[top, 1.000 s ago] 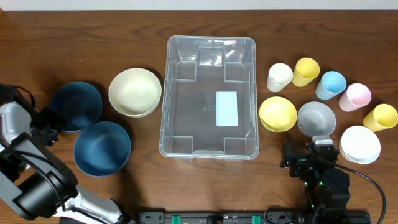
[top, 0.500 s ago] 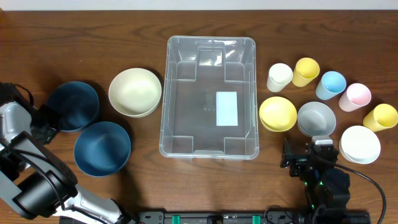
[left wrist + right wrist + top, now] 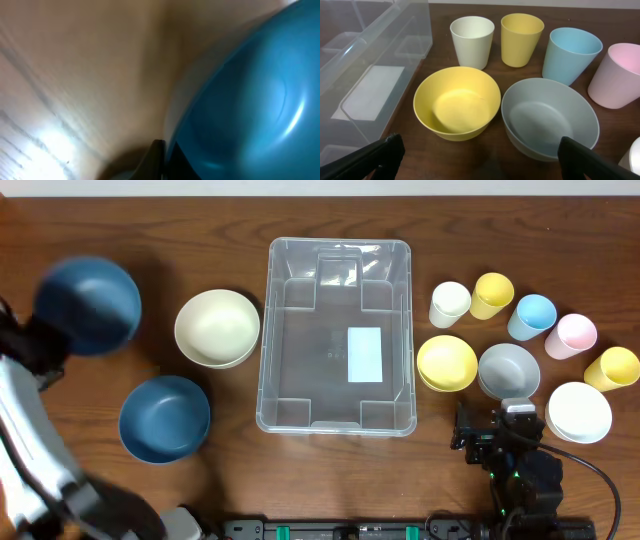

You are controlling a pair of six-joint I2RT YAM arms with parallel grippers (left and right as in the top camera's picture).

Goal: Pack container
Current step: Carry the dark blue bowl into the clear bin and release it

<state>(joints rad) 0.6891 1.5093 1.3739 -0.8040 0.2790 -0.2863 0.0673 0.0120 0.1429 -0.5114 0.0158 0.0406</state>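
Container (image 3: pixel 300 350) sits mid-surface, empty: nothing packed yet. Your left end effector (image 3: pixel 161 150) is pinching a dark blue bowl (image 3: pixel 88 305) by the rim, apparently lifted. Right end effector (image 3: pixel 480 145) is spread wide near the yellow bowl (image 3: pixel 457 102), holding nothing. Every other piece sits outside.

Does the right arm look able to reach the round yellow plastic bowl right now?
Probably yes. The right gripper stands with jaws open just short of the round yellow plastic bowl, with nothing between them; the round grey bowl sits close beside it, not in the path.
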